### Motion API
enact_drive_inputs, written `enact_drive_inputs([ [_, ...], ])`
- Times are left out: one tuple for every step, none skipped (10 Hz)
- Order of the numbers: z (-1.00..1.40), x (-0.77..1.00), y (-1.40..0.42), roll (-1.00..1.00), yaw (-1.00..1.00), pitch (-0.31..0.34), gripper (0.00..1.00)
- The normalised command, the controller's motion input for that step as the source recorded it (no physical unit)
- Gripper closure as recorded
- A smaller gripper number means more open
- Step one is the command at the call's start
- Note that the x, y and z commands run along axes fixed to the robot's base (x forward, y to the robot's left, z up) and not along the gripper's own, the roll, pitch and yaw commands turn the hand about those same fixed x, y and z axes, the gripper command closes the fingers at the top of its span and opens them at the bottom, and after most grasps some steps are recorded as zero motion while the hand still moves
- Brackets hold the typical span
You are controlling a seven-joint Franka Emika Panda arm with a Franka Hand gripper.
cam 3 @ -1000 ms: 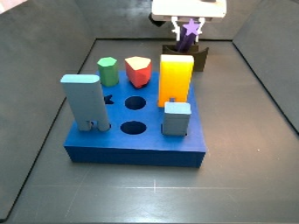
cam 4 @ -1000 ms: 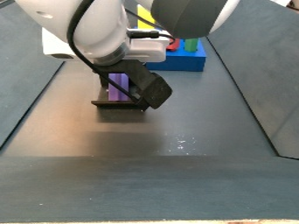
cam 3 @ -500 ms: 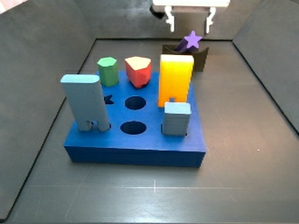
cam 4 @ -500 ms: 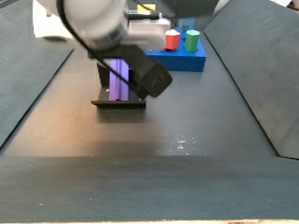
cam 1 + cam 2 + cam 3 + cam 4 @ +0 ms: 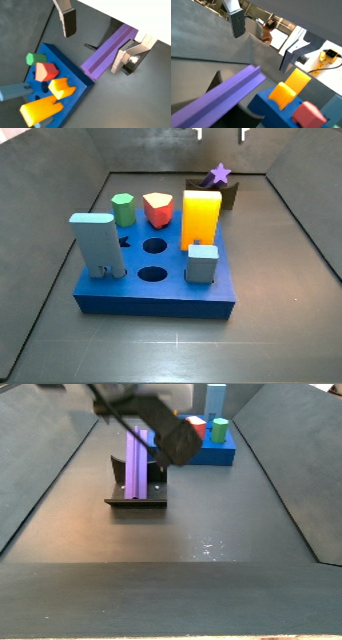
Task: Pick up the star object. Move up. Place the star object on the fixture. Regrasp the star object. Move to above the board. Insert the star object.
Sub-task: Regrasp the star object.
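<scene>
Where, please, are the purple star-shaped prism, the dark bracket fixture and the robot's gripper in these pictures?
Purple star-shaped prism (image 5: 138, 459): side view, middle of its long side.
Dark bracket fixture (image 5: 135, 503): side view, front edge of its base plate.
Gripper (image 5: 100, 37): wrist view, midway between the open fingers, above the prism and clear of it.

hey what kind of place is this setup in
Likely a robot lab test cell: a dark walled floor, a thick blue peg board, a purple star-shaped prism on the dark fixture, and the open gripper above it.

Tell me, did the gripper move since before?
Yes. In a side view the gripper has risen almost out of frame, away from the star left standing on the fixture.
</scene>
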Motion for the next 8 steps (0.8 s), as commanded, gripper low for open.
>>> enact_drive_inputs([
  [0.32, -0.02, 0.00, 0.04, -0.02, 0.081, 0.00],
  [0.72, 0.01, -1.00, 1.00, 0.03, 0.062, 0.00],
  [0.63, 0.01, -1.00, 1.00, 0.03, 0.058, 0.00],
  [0.60, -0.01, -1.00, 1.00, 0.03, 0.054, 0.00],
  [0.50, -0.05, -1.00, 1.00, 0.03, 0.045, 0.00],
  [0.33, -0.07, -0.90, 1.00, 0.03, 0.040, 0.00],
  [0.15, -0.06, -0.76, 1.00, 0.03, 0.037, 0.00],
  [0.08, -0.04, -0.60, 1.00, 0.03, 0.034, 0.00],
])
